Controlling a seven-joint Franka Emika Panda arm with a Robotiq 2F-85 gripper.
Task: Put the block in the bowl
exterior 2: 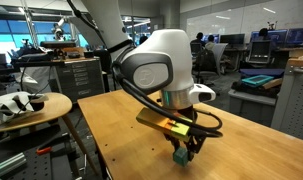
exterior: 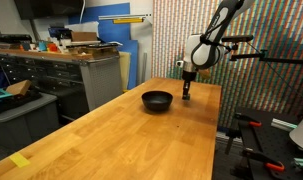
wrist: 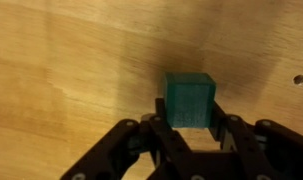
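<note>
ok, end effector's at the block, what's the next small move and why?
Probably lift the end effector with the block. In the wrist view its fingers flank the block on both sides, and they have closed on it. The bowl sits apart on the table, so a lift comes next.

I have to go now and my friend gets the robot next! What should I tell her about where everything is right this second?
Hand: down at the table, with its fingers on either side of the block. They are squeezing it.
Block: between the fingers, not in the bowl.
Bowl: on the table beside the hand, not touching it.
Done: the hand is lined up on the block.
Left: lift, carry over the bowl, let go.
</note>
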